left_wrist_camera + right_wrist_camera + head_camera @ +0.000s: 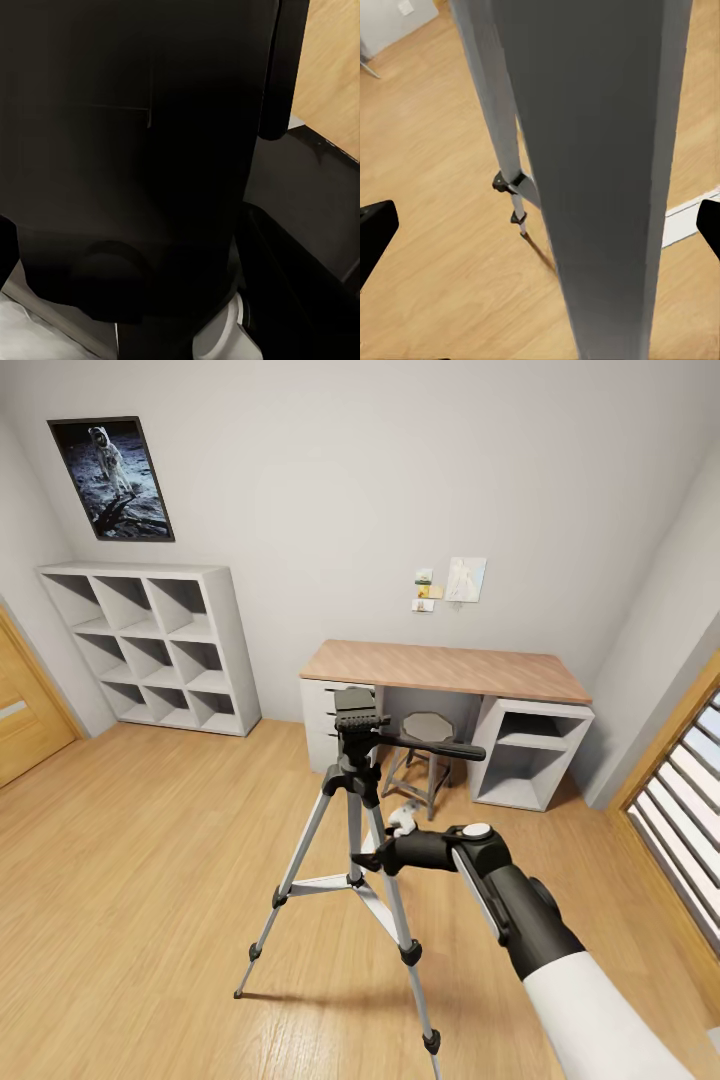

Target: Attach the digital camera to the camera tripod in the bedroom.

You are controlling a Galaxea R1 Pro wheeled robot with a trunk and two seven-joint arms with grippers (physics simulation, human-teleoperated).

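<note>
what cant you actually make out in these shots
- Digital camera: cannot be identified; the left wrist view is taken up by a dark, close body with no readable detail.
- Right gripper jaws: in the head view the camera tripod leg overlaps them, so contact is unclear.
- Tripod feet: the nearest one is cut off by the head view's bottom edge.
- Notes above the desk: too small to read.

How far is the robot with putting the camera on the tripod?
Done: the tripod stands open on the bedroom floor. In hand: the right gripper is open, one tripod leg between its fingers. Left: mounting the camera; the tripod head looks bare.
</note>
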